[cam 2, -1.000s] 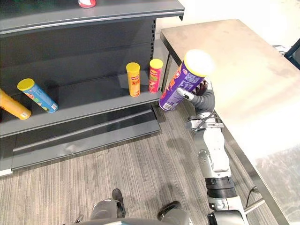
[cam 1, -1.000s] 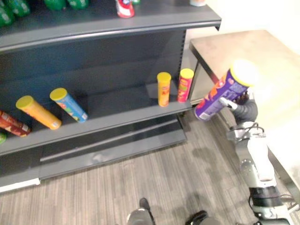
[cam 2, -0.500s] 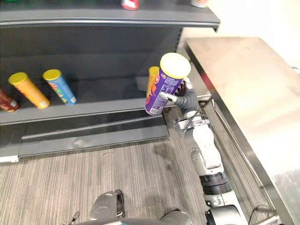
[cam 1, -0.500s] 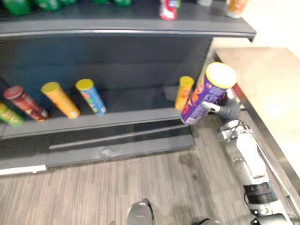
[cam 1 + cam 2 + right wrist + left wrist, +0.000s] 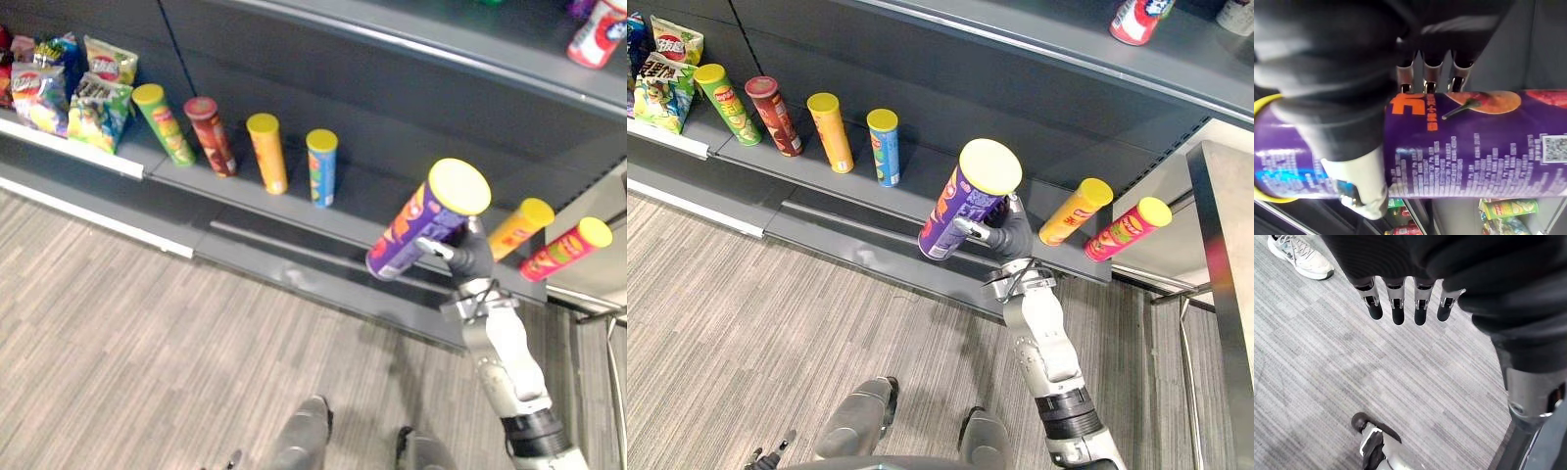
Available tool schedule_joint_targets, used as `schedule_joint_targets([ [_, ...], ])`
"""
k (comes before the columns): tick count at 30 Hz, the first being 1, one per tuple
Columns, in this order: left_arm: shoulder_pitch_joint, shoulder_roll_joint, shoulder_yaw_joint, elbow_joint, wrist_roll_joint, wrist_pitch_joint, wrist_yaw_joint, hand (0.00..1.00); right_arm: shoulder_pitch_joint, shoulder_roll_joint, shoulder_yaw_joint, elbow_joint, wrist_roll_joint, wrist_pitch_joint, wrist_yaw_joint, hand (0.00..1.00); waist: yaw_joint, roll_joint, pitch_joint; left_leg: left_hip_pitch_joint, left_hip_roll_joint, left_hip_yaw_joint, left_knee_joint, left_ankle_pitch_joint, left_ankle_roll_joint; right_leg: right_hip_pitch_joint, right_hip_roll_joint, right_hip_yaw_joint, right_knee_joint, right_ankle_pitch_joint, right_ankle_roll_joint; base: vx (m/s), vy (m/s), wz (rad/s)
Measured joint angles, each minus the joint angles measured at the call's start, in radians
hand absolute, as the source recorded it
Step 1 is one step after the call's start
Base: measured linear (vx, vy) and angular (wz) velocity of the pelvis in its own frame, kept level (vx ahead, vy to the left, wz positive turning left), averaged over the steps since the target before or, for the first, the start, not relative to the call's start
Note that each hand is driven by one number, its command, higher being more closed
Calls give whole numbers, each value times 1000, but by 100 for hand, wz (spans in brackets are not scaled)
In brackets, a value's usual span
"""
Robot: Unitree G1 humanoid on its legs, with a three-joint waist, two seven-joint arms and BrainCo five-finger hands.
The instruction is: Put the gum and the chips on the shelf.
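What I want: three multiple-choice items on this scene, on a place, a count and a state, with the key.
1. Where is the purple can? A) on the floor B) in the right hand, before the shelf C) on the top shelf
2. How many cans stand between the chip bags and the purple can? A) two B) four C) seven
3. The left hand is: A) shut on gum B) shut on a bag C) open, fingers straight
Key: 1 B, fingers curl round it; 2 B, green, dark red, orange, blue; 3 C, nothing held.

Print on purple can [image 5: 1474, 147] seems illegible.
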Motion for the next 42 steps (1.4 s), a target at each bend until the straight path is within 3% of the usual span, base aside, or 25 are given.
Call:
schedule_joint_targets([
  [2, -7, -2, 0, 1, 0, 0, 3, 0, 0, 1, -7, 0, 0, -15, -1, 100, -2, -6, 6, 19, 4, -1, -46, 21, -14, 4, 0, -1, -4, -10, -17, -39, -117, 2],
  [7, -9, -3, 1, 12, 1, -1, 11, 0, 1, 7, -11, 4, -1, -25, 2, 100, -29, -7, 16, 46, 35, 29, -161, 71, -34, 27, 5, -8, -86, -24, -14, -140, -163, 3],
  [11, -17, -2, -2, 12, -1, -5, 11, 0, 20, 8, -7, 28, -4, -26, 9, 100, -54, -15, 22, 80, 56, 55, -288, 160, -54, 11, 8, -20, -94, -29, -27, -52, -113, 11],
  [18, -49, 3, -31, 3, 14, -28, 37, 0, 17, 13, 21, 78, -12, -29, 6, 100, -56, -19, 24, 132, 68, 55, -416, 239, -62, 19, 19, -34, -125, 5, -30, 66, -44, 3],
  [26, -49, 5, -39, -4, 39, -38, 64, 0, 36, 19, 21, 78, -12, -29, 11, 100, -85, -18, 24, 171, 67, 30, -403, 213, -66, 59, 15, -54, -91, -14, -38, 43, -17, 7],
  [29, -46, -1, -39, -2, 32, -38, 68, 0, 87, 18, 24, 78, -11, -25, 23, 100, -85, -8, 22, 131, 63, 28, -237, 124, -58, 75, 13, -62, -25, -93, -39, -17, -40, 9],
  [31, -45, -10, -41, -2, -6, -38, 47, 0, 133, 17, 25, 77, -12, -25, 37, 100, -89, 15, 20, 86, 79, 49, -98, 79, -35, 72, 19, -68, 33, -142, -56, -22, -23, 11],
  [35, -47, -3, -60, -4, -6, -32, 27, 0, 155, 9, 26, 77, -16, -24, 53, 100, -96, 17, 16, 89, 72, 86, -117, 86, -45, 29, -9, -58, 129, -179, -54, -40, -50, 10],
  [38, -47, 0, -72, 3, -8, -26, 4, 0, 151, 8, 43, 73, -36, -24, 42, 100, -100, 18, 15, 116, 60, 91, -210, 144, -63, 6, -23, -44, 140, -182, -59, -68, -75, -2],
  [41, -46, 1, -76, 19, -13, -22, -8, 0, 133, 9, 93, 72, -51, -24, 39, 100, -93, 13, 19, 67, 65, 59, -83, 127, -61, 4, -5, 16, 142, -190, -74, -71, -46, -48],
  [42, -42, 2, -81, 20, -9, -22, -4, 0, 124, 8, 107, 72, -51, -27, 47, 100, -87, 27, 14, 54, 80, 33, -59, 117, -61, 6, 13, 60, 142, -190, -75, -36, 10, -88],
])
